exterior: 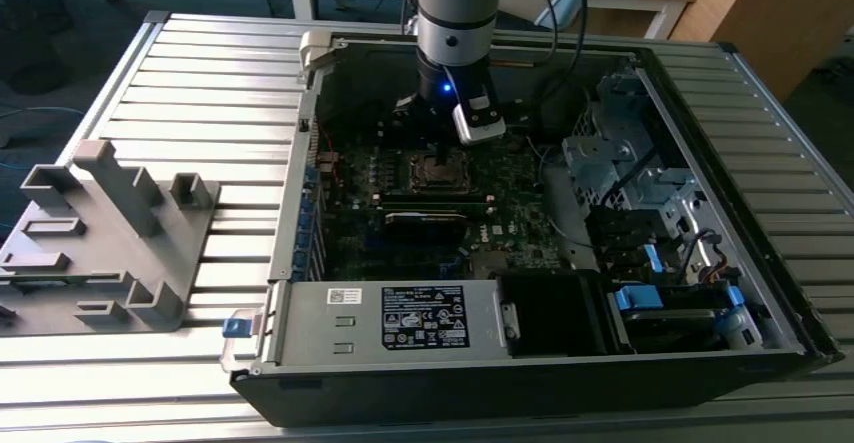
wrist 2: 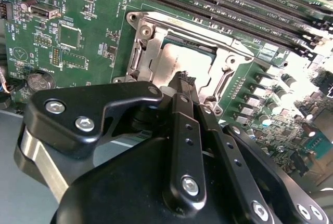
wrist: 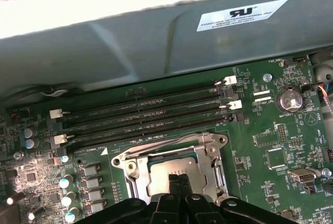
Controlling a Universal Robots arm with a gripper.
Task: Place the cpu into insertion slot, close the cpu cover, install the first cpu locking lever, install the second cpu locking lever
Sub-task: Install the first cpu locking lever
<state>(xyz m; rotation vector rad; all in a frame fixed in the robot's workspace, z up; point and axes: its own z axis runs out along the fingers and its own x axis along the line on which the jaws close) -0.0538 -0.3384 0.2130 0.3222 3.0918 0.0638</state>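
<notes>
Reaching down into the open computer case (exterior: 747, 293), the hand (wrist 2: 184, 81) sits directly over the insertion slot (exterior: 438, 171) on the green motherboard (wrist 2: 78, 31). Its fingers (wrist: 179, 181) are pressed together, tips resting on or just above the cpu (wrist 2: 179, 60); nothing is gripped. The cpu lies seated in the slot, framed by the cpu cover (wrist: 205, 156), which lies flat around it. Memory slots (wrist: 151, 112) run just beside the socket. The case rests on a slatted metal surface (exterior: 200, 73).

dim case interior, glare on metal; soft focus
</notes>
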